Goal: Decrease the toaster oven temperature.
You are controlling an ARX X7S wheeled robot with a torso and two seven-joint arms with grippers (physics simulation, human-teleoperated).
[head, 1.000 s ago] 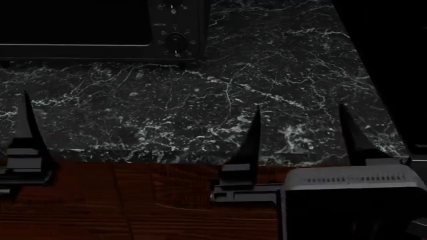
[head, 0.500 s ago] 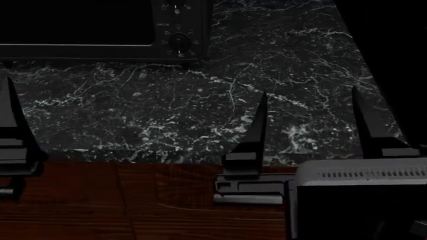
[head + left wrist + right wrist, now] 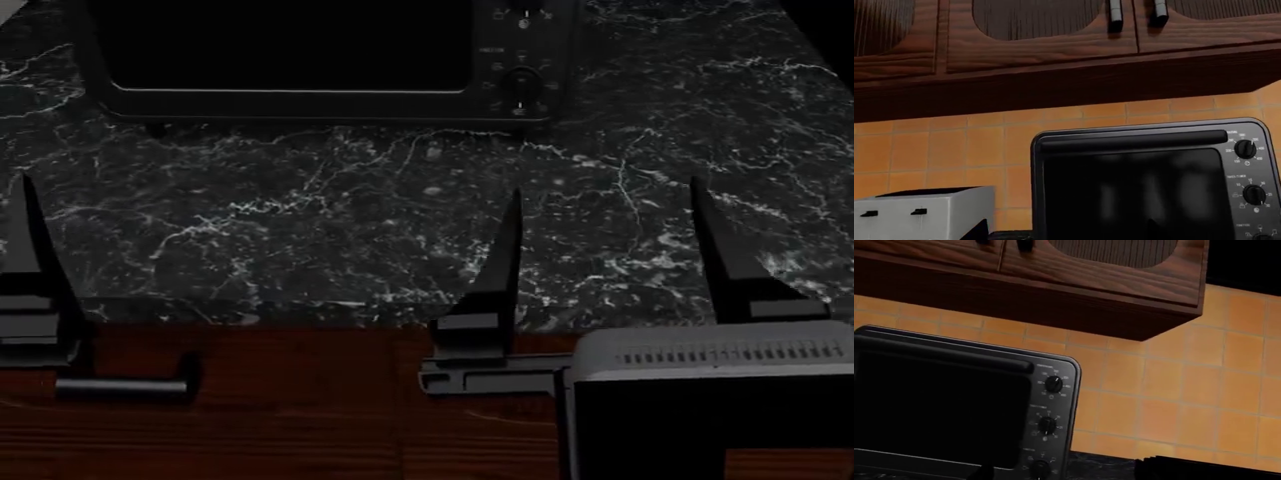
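Observation:
The black toaster oven point(image 3: 294, 60) stands at the back of the dark marble counter point(image 3: 334, 220), door shut. Its knobs run down its right side. In the left wrist view the toaster oven point(image 3: 1134, 185) shows its numbered top knob point(image 3: 1245, 149); the same knob point(image 3: 1053, 384) appears in the right wrist view, with two knobs below it. My right gripper point(image 3: 606, 190) hangs open above the counter's front, well short of the oven, nothing in it. My left gripper point(image 3: 1066, 227) is open too; only one finger point(image 3: 27, 250) shows at the head view's left edge.
A silver toaster point(image 3: 921, 212) sits beside the oven. Dark wood cabinets point(image 3: 1054, 45) hang above it, over an orange tiled wall point(image 3: 1167, 390). Below the counter's front edge is a wooden drawer front with a dark handle point(image 3: 127, 387).
The head view has swung left, so the oven now sits further right in it and the drawer handle has come into sight. Both grippers stay open near the counter's front.

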